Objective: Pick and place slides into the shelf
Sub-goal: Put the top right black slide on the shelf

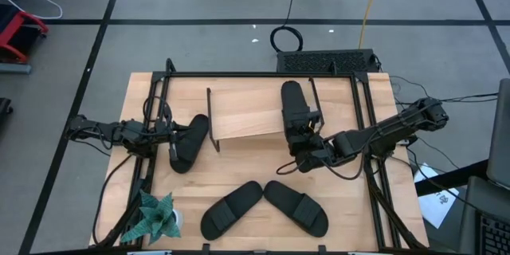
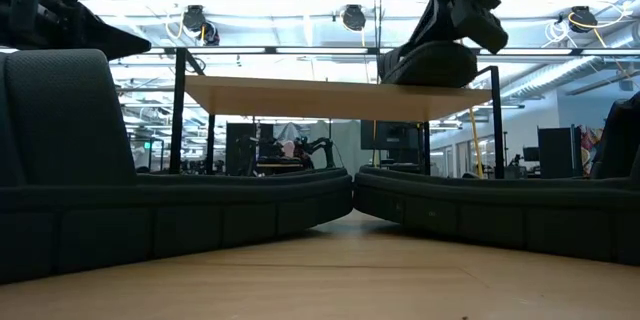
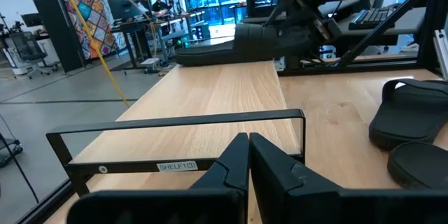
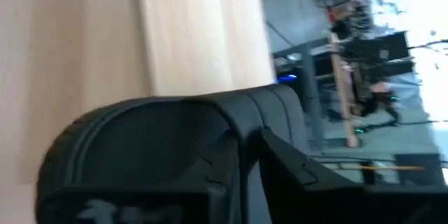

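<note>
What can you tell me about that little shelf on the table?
The shelf is a low rack: a pale wood plank top on thin black wire side frames, labelled SHELF1 on one frame. It stands on the table, mid-back. One black slide lies on its right end, with the right gripper at that slide.

Two dark, near-black jointed arms are observed, each built of slim links with bulkier blocky joint housings. Thin black cables are seen looped loosely alongside both arms. The left hand (image 3: pixel 248 161) is formed of two matte black, angular fingers tapering to wedge-shaped tips. The right hand (image 4: pixel 245 154) shows the same matte black, faceted fingers. No markings are legible on either.
</note>
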### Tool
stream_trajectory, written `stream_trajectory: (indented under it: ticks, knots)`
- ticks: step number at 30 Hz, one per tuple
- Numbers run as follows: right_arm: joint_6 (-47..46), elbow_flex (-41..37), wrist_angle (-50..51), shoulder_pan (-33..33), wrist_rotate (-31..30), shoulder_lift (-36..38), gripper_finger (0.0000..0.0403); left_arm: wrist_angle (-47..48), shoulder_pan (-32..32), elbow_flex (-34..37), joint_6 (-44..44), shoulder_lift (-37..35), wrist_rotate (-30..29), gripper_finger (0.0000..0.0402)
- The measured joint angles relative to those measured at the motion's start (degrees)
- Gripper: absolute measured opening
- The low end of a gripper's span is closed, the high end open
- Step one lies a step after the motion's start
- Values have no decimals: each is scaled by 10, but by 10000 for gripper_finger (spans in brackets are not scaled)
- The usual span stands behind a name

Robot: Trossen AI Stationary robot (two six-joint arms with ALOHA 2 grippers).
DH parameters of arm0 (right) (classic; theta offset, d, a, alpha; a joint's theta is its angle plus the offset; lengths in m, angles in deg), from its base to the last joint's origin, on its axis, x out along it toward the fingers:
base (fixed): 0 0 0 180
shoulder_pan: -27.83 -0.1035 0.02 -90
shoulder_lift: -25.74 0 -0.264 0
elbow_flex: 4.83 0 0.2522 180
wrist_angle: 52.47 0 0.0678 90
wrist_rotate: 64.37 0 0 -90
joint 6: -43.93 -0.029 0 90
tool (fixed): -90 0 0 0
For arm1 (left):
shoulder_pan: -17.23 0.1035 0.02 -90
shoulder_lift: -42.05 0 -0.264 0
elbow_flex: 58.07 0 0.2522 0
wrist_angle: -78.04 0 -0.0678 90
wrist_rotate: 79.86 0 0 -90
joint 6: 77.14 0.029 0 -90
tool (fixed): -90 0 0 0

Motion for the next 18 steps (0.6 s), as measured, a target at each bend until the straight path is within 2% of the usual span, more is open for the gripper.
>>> stream_trajectory:
  ticks: [8,18]
  knots:
    - [-11,0,-2,-1,16,0,113,0,0,0,0,0,0,19]
    - [-9,0,-8,-2,26,14,161,0,0,0,0,0,0,19]
